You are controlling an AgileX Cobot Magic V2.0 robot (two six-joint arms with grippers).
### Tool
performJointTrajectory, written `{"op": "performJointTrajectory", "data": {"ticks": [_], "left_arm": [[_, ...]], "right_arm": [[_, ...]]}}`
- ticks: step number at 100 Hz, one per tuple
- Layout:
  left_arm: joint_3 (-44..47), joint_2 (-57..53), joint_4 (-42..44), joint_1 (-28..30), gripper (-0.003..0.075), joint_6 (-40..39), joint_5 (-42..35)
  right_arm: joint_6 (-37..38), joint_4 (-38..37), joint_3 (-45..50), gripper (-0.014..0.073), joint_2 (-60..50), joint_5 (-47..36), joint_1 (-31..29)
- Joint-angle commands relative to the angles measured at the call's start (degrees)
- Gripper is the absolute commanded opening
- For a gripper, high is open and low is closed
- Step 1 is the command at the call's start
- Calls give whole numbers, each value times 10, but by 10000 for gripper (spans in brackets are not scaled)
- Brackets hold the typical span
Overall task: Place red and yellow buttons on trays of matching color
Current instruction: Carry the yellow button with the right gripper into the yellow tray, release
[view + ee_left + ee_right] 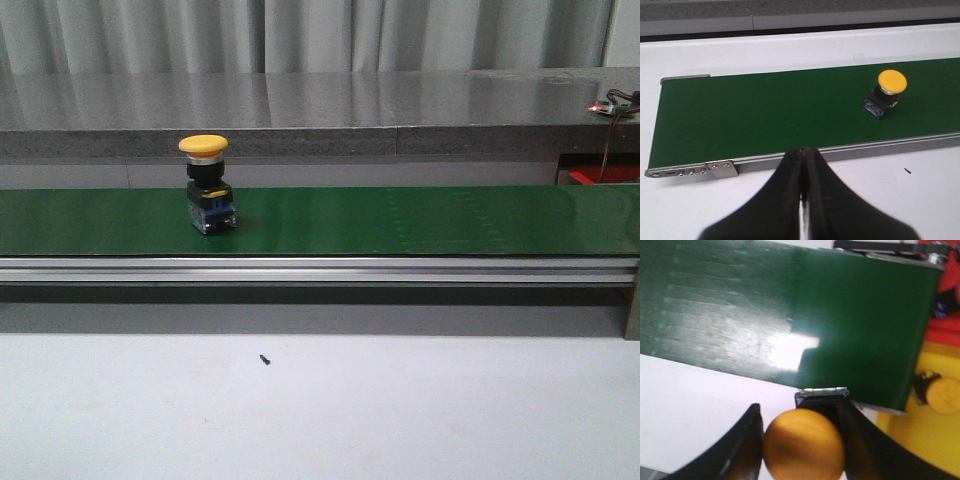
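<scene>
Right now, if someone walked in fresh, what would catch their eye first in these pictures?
Probably the yellow button standing upright on the green belt, toward the robot's left. Next, a second yellow button clamped between the right gripper's fingers, near the belt's end. Just past that end, the right wrist view shows a yellow tray with another yellow button already on it.

Yellow button [205, 185] upright on belt (another [804, 444] held).
</scene>
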Motion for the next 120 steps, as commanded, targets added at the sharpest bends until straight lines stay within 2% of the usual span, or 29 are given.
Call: {"op": "performJointTrajectory", "data": {"ticks": [1,18,39,74,100,110,120], "left_arm": [[-14,-4,-13,-5,-20,0,-39],[-14,-4,-13,-5,-20,0,-39],[-14,-4,-13,-5,-20,0,-39],[-14,-4,-13,-5,-20,0,-38],[-14,-4,-13,-5,-20,0,-38],[-14,-4,-13,-5,-20,0,-38],[-14,-4,-13,-5,-20,0,-38]], "right_arm": [[2,3,35,46,-57,-35,-45],[1,3,107,46,-79,-56,-131],[13,7,170,46,-78,-119,-193],[23,7,250,46,-59,-232,-216],[27,24,256,50,-8,-250,-216],[27,31,256,134,0,-251,-216],[27,31,256,333,0,-254,-216]]}}
